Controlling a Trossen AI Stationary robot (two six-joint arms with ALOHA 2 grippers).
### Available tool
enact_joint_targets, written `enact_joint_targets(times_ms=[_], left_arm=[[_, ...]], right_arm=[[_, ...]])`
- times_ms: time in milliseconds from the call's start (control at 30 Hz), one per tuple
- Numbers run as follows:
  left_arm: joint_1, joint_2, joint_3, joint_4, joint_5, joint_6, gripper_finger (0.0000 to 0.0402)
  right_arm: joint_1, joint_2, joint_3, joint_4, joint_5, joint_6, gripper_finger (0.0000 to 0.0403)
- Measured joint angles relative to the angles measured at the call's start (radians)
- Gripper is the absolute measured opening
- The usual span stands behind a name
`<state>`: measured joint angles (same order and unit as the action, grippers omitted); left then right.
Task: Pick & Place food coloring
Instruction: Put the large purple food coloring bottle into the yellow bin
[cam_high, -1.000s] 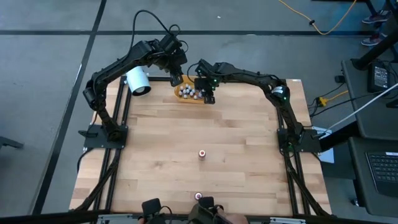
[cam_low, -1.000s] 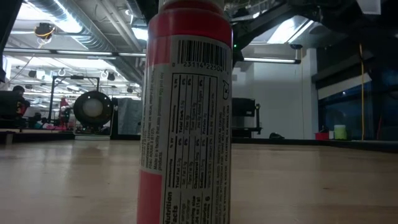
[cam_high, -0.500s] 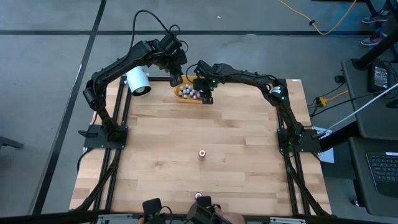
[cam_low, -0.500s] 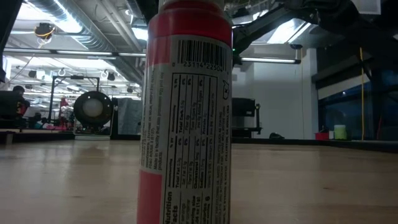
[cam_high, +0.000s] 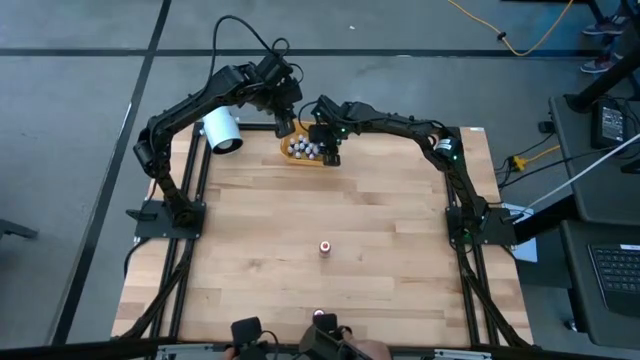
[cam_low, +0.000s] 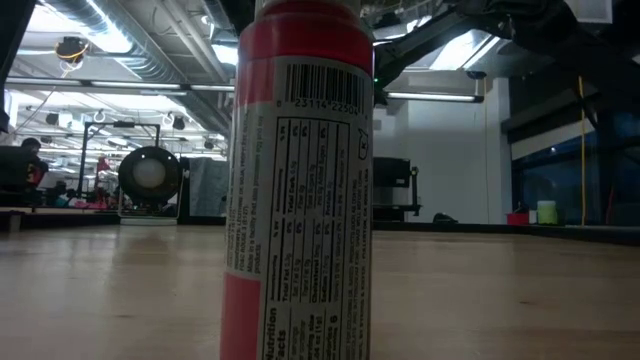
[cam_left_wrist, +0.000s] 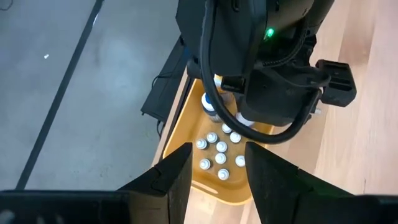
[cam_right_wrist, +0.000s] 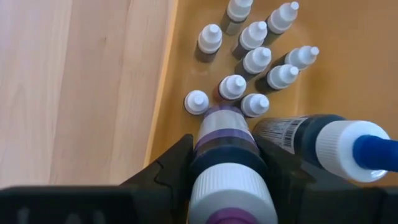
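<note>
Right tool (cam_high: 327, 152): over the yellow-orange bin (cam_high: 305, 158) at the bench's (cam_high: 330, 210) far edge, fingers part-closed on one purple-banded, white-capped food coloring bottle (cam_right_wrist: 225, 155), which stands up between them above its fellows in the bin. Left tool (cam_high: 284, 127): hangs just beside the bin's far side, fingers parted with nothing between them. Step in hand, by judgement: carrying this bottle to or from the bin; best done by travelling straight up or down, keeping clear of the neighbouring blue-capped bottle (cam_right_wrist: 336, 146) lying alongside, and not loosening the grip until the bottle is well placed. Views compared: high view alone gives both arms, the white cylinder (cam_high: 221, 130) and two stray bottles (cam_high: 325, 246) on open bench; low view is blocked by one red bottle (cam_low: 300, 180) close up; left wrist view shows the bin's white caps beneath the right arm; right wrist view alone shows the grip.
</note>
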<state>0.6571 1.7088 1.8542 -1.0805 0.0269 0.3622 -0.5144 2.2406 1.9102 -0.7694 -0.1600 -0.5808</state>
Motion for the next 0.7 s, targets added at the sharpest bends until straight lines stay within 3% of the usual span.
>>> enact_joint_targets(times_ms=[700], left_arm=[[0.0, 0.0, 0.0, 0.01, 0.0, 0.0, 0.0143]], right_arm=[[0.0, 0.039, 0.01, 0.017, 0.035, 0.003, 0.0153]])
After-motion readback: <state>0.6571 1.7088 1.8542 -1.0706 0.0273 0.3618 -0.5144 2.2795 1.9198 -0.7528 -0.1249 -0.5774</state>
